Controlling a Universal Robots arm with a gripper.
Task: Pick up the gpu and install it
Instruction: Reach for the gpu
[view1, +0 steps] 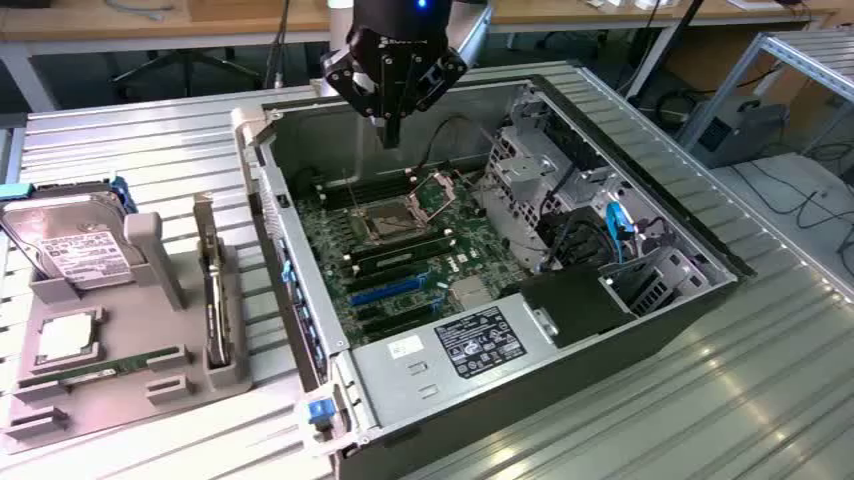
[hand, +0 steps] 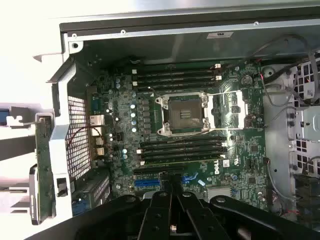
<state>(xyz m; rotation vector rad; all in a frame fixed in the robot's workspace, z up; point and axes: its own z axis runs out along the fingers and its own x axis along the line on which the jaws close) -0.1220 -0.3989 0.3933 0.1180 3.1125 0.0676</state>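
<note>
A gripper, fingers together, hangs over the open computer case; the gpu stands in a rack alongside.

- I see the table as ribbed, shiny bare metal
- The computer case looks like dull grey sheet metal
- The holder: matt grey plastic
- The hard drive: silver metal, white paper label
- The gripper: matt black
</note>
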